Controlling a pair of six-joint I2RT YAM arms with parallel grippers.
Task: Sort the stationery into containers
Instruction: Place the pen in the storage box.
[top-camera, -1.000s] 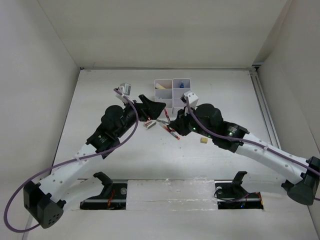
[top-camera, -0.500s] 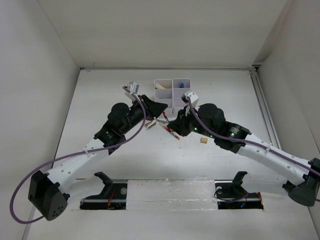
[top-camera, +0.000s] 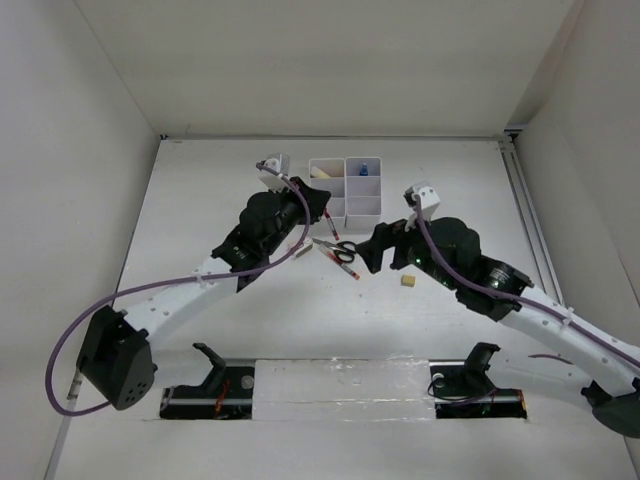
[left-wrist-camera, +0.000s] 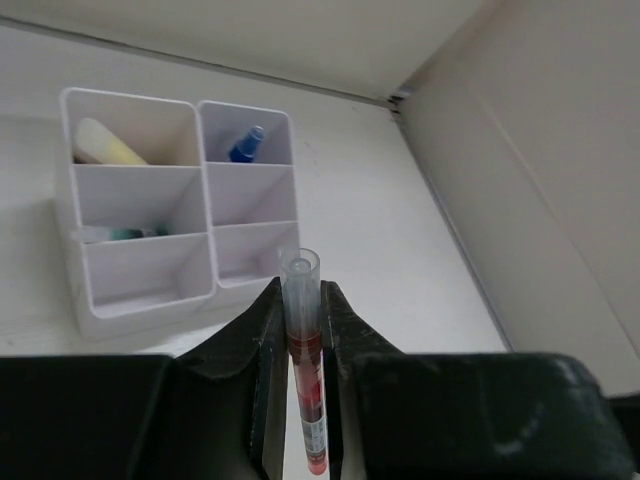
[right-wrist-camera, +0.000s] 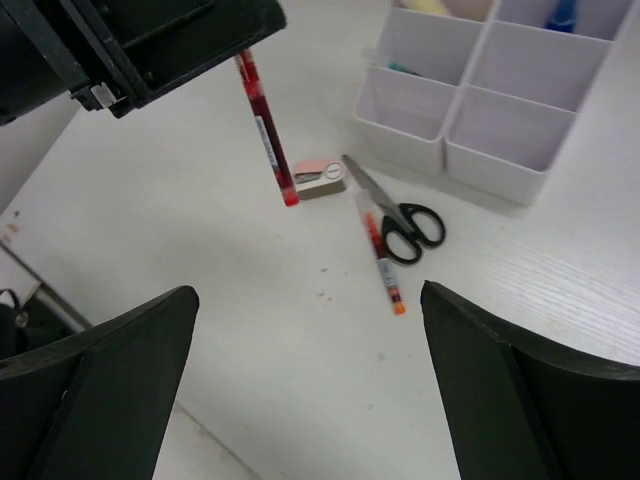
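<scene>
The left jaws, spread wide a second ago over the heap, are now clenched on a red-white pen (left-wrist-camera: 305, 370). The pen is held upright and lifted clear of the desk (right-wrist-camera: 200, 260). The right jaws, shut a moment earlier beside the scissors (right-wrist-camera: 395, 210), are now released and drawn back to the right, with nothing held between them.

The scissors, a second red-white pen (right-wrist-camera: 380, 262) and a small pink-and-white piece (right-wrist-camera: 320, 177) are left lying just in front of the white six-compartment container (left-wrist-camera: 140, 310). A small yellow eraser (top-camera: 407, 281) is seen apart from them, near the right arm. A yellow bar (left-wrist-camera: 105, 145) and a blue-capped bottle (left-wrist-camera: 245, 145) are already housed in the two far compartments.

The pen is judged to be picked up and ready to be carried to a compartment. Most of the sorting is judged to be undone.
</scene>
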